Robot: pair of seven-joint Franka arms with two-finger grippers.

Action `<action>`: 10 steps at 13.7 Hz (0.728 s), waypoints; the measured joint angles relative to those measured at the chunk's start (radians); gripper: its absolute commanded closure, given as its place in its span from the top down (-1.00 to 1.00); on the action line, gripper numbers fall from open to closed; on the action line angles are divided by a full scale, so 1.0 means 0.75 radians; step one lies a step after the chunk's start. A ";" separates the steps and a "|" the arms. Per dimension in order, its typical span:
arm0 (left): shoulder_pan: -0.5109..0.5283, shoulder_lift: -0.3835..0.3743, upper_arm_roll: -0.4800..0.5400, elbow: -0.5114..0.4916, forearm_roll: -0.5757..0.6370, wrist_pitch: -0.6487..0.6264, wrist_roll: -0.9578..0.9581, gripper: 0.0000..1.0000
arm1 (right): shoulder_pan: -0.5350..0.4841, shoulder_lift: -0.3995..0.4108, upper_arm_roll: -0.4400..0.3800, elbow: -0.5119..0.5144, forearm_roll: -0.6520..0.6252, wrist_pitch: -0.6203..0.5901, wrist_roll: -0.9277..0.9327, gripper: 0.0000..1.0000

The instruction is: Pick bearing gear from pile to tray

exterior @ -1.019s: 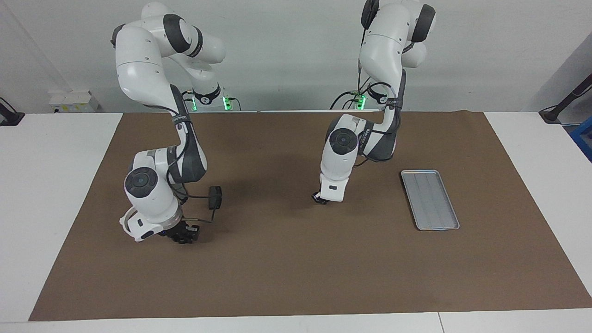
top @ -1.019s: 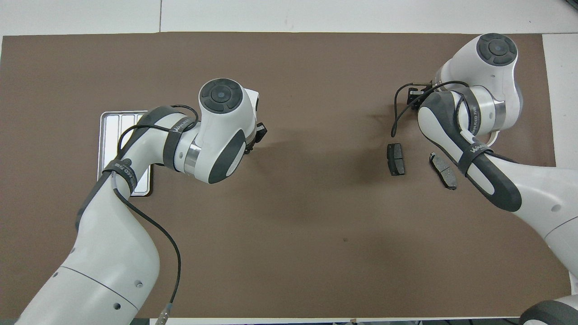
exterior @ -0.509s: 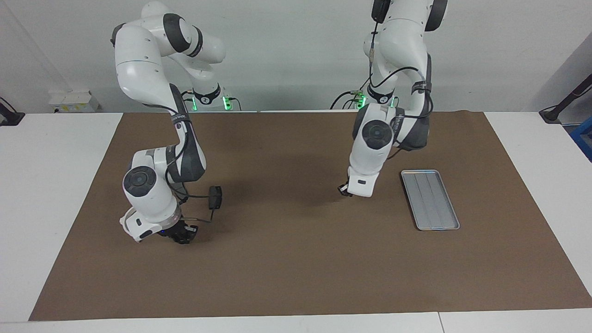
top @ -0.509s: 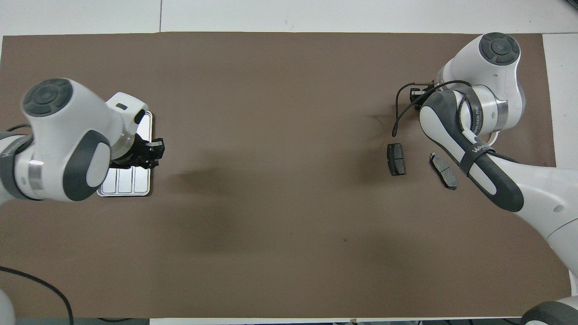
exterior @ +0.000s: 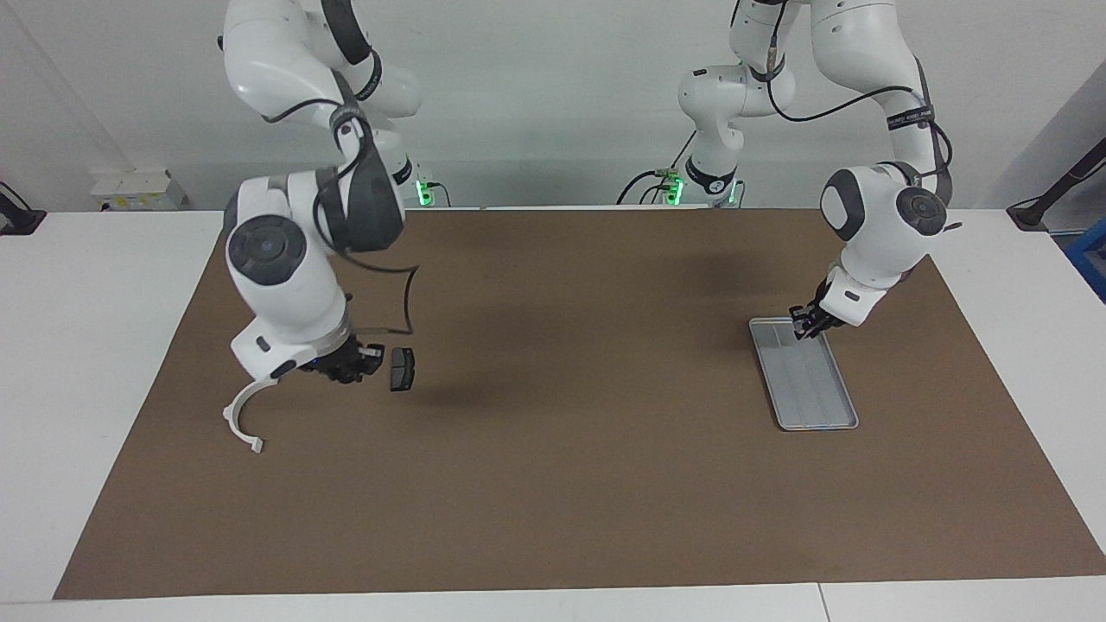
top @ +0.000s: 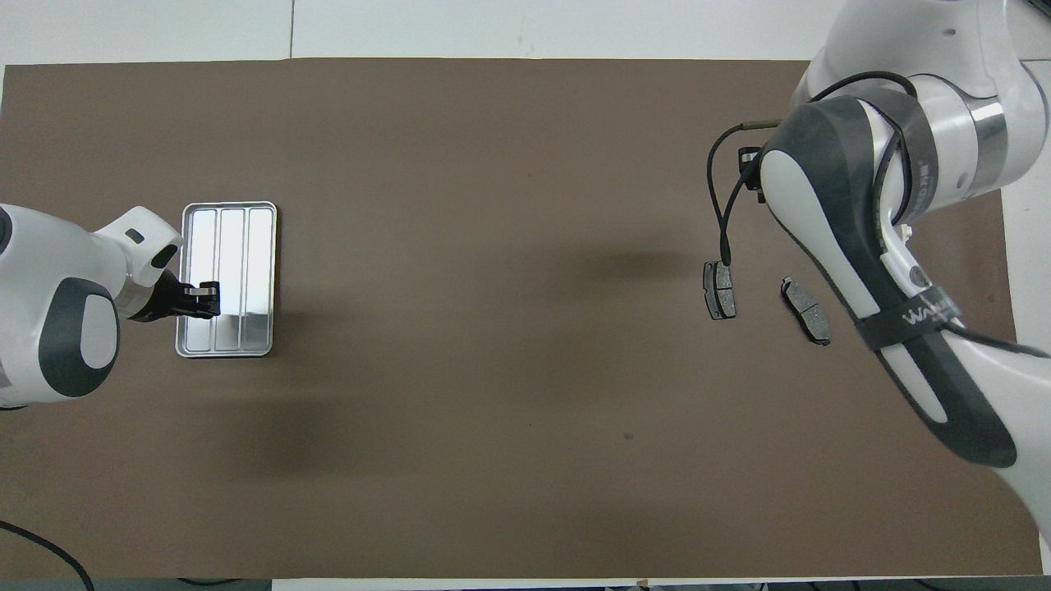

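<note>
Over brown mat (exterior: 553,484) on white table (exterior: 95,363), left tool (exterior: 805,328) partly open, right tool (exterior: 361,367) unclear.

Open brown mat (exterior: 570,449) between tray (exterior: 825,415) and brake pads (top: 720,290).

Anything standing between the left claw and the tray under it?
Nothing visible stands between them. The left claw hangs over the end of the silver tray nearer the robots.

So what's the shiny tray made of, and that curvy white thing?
The tray looks like bare metal: silvery, with bright glare along its grooves. The curved white bracket looks like matte plastic, plain white with no shine, though painted metal could look the same.
</note>
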 measured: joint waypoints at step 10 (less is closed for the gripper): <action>-0.001 0.018 -0.012 -0.112 -0.002 0.144 -0.038 -0.77 | 0.581 0.166 0.016 0.011 0.100 0.353 1.313 -1.00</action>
